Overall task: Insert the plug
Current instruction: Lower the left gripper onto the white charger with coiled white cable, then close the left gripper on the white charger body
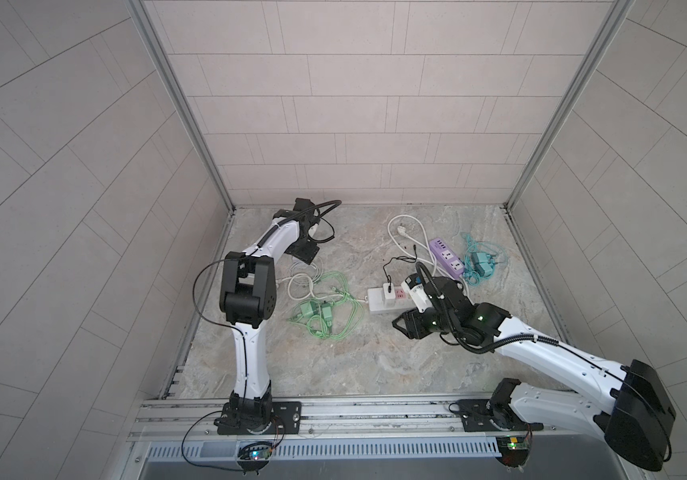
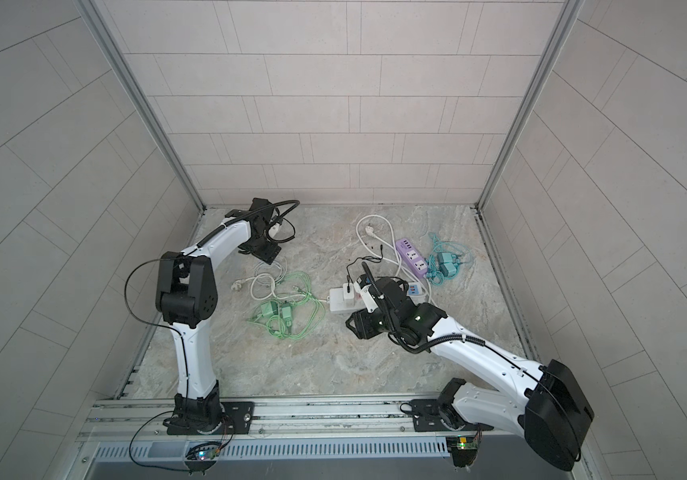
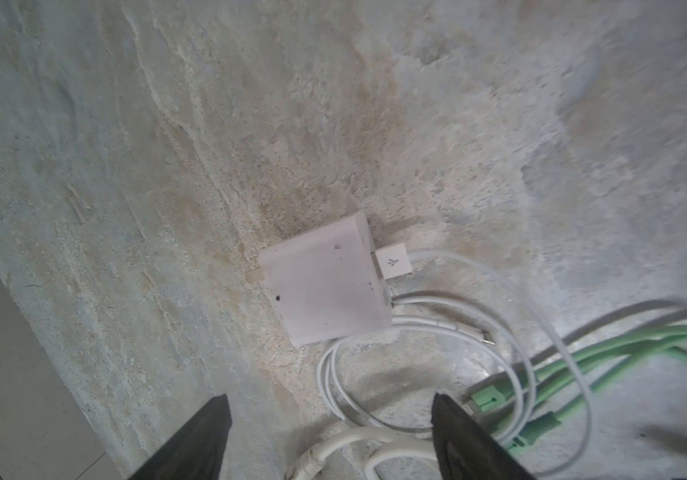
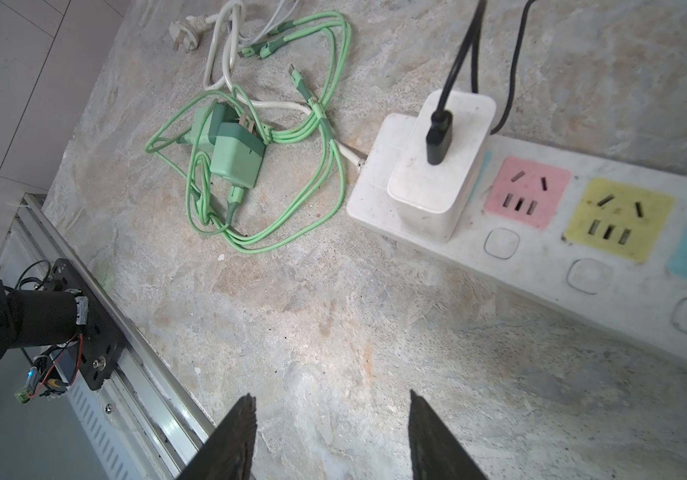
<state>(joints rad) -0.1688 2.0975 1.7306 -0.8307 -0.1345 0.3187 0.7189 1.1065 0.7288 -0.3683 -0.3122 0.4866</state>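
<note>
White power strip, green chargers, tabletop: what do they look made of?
White power strip: likely moulded hard plastic, satin, smudged grey.
Green chargers: same sort of plastic, matte, rounded moulded edges.
Tabletop: looks like stone, with mottled grey-tan veining and a dull finish; could be a printed stone-look sheet, the pictures can't settle it.

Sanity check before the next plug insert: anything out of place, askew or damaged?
Nothing looks broken. The white charger lies flat on the table, unplugged, with dark specks on its face. Green cables lie tangled with two green chargers.
</note>
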